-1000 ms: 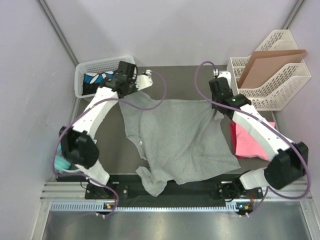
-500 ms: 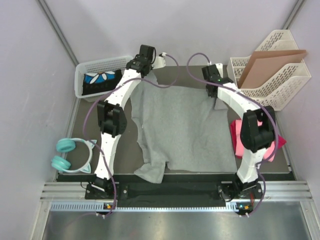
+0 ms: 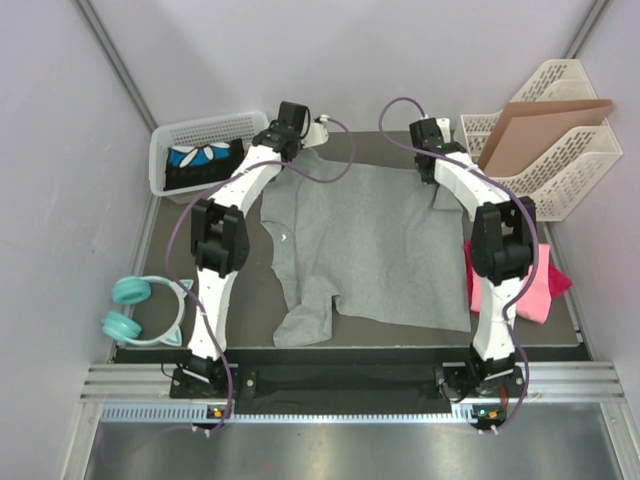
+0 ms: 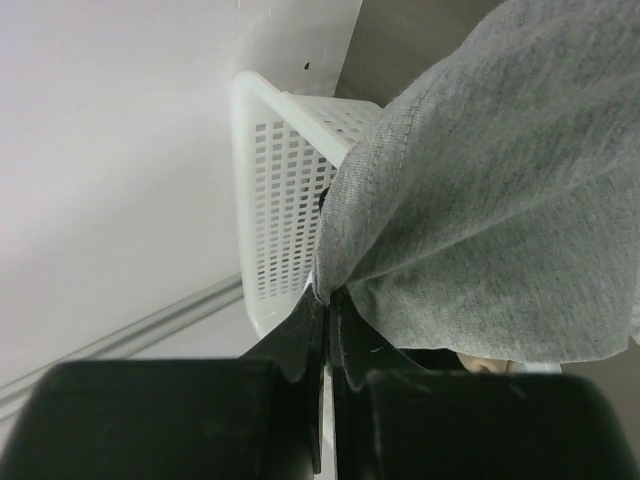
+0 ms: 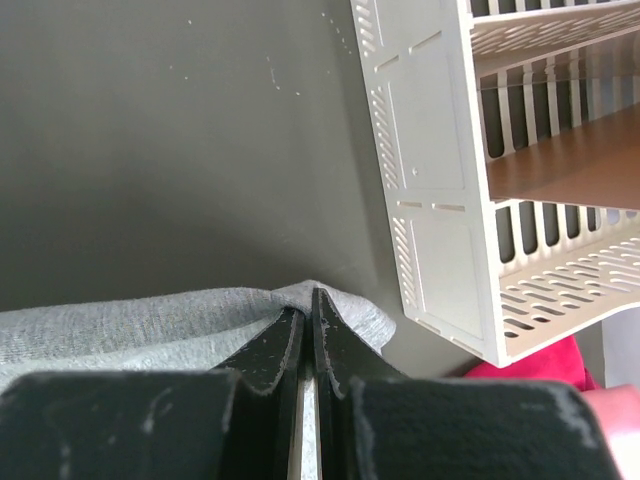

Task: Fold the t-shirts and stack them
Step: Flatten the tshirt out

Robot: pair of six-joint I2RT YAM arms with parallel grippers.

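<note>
1. One grey t-shirt (image 3: 370, 240) lies spread on a dark table (image 3: 250, 290), its far edge held up at 2 corners.
2. L gripper (image 4: 325, 298): fingers clenched tight, w/ a hemmed corner of grey cloth caught between the tips. In the wrist view the rest of the cloth billows up and to the right of them.
3. White mesh basket (image 4: 280, 200) sits just beyond the L fingertips, on their left.
4. R gripper (image 5: 308, 300): fingers pressed together on a small fold of the grey edge. The cloth runs off to their left, held up off the table.
5. White slotted file rack (image 5: 470, 180) stands near the R fingers, on their right, w/ a brown cardboard sheet (image 5: 560, 160) inside.
6. Behind both grips the tee trails back toward the arm bases, one sleeve crumpled at near left.
7. Pink t-shirts (image 3: 535, 290) lie piled well behind the R fingers, right of the grey tee.
8. Teal headphones (image 3: 140, 310) lie well behind the L fingers, off to the left.
</note>
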